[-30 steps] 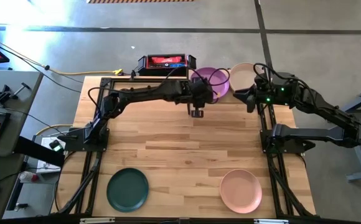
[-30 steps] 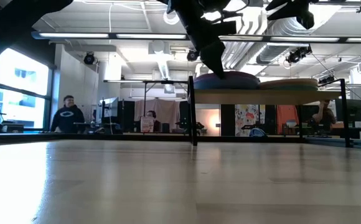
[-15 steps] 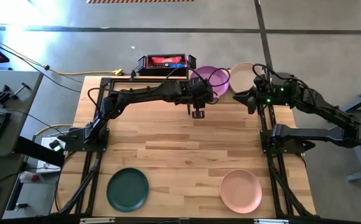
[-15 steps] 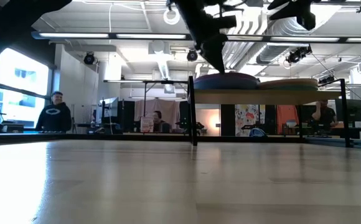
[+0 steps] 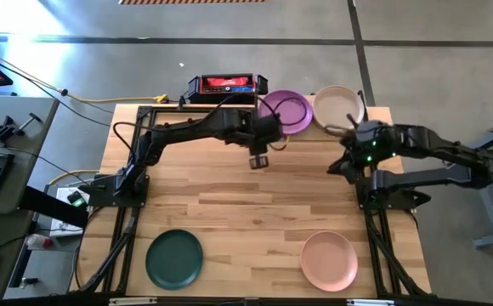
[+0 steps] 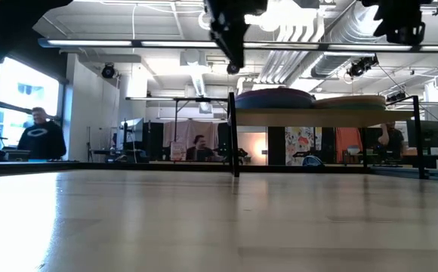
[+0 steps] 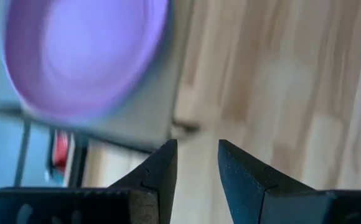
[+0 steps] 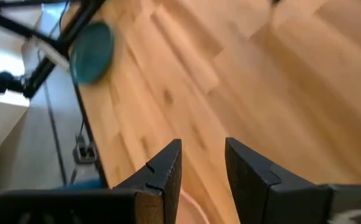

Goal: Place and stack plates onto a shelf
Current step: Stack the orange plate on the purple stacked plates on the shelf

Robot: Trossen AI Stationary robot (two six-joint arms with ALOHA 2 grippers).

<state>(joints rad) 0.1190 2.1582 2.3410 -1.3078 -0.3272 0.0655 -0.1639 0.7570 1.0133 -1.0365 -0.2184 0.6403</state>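
High view: table (image 5: 255, 191) largest, then shelf (image 5: 374, 113) at the far edge with a purple plate (image 5: 286, 111) and cream plate (image 5: 338, 105) on top. Dark green plate (image 5: 174, 258) and pink plate (image 5: 329, 260) sit on the near tabletop. Left gripper (image 5: 257, 160) and right gripper (image 5: 340, 164) both hang near the shelf, fingers parted, nothing held. Next pick: come down over a near plate's rim, pinch edge squarely, lift level.

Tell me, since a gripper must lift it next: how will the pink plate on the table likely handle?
The pink plate looks rigid and matte, so probably not slippery. It lies flat with a low raised rim, likely the only place to pinch. Being shallow and round, it should slide rather than tip if nudged.
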